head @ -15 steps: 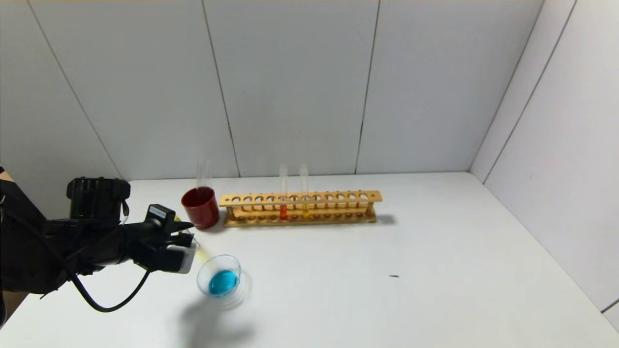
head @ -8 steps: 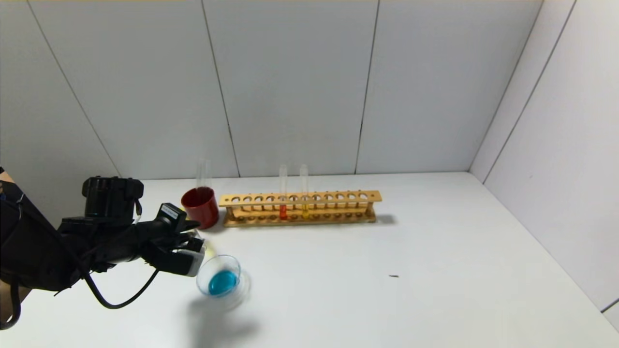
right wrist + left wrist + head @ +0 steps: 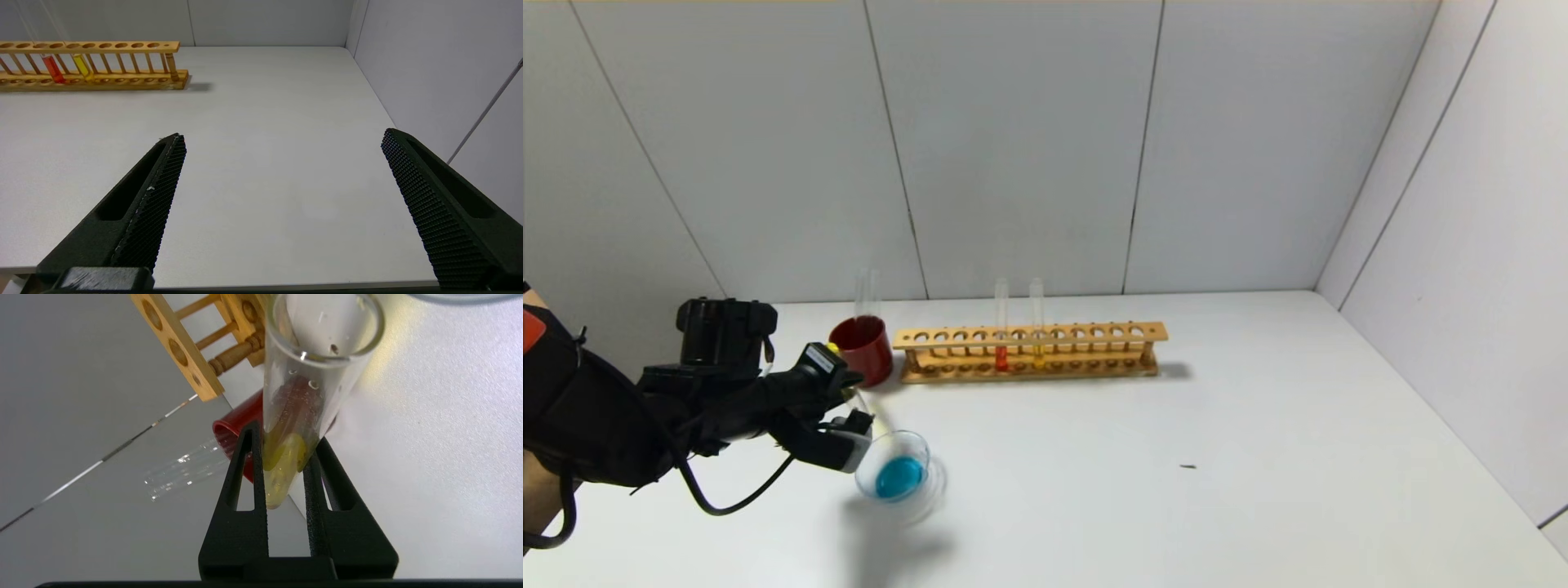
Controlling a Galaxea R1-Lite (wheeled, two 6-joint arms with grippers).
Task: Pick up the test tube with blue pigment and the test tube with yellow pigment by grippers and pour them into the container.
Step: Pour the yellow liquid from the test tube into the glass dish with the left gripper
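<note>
Glass test tube with yellow pigment (image 3: 300,416) is pinched between the two black fingers (image 3: 245,465) of the left end effector (image 3: 845,412), tilted, open mouth pointing down toward the container (image 3: 894,465). Yellow liquid sits low near the rounded end, right at the grip point (some running along the tube wall). In the head view the tube mouth is just at the back-left rim of the container, which holds blue liquid and rests on the white surface (image 3: 1176,490).

Dark red cup (image 3: 862,349) stands just behind the left end effector, with an empty clear tube (image 3: 867,294) sticking up out of it; can't confirm that this is the blue-pigment tube. Wooden rack (image 3: 1029,351) is beside the cup, holding a red-orange tube (image 3: 1001,327) and another yellow-filled tube (image 3: 1036,325).

Right end effector (image 3: 282,196) is released, fingers spread wide, hovering over bare surface well apart from the rack; it does not show in the head view.
</note>
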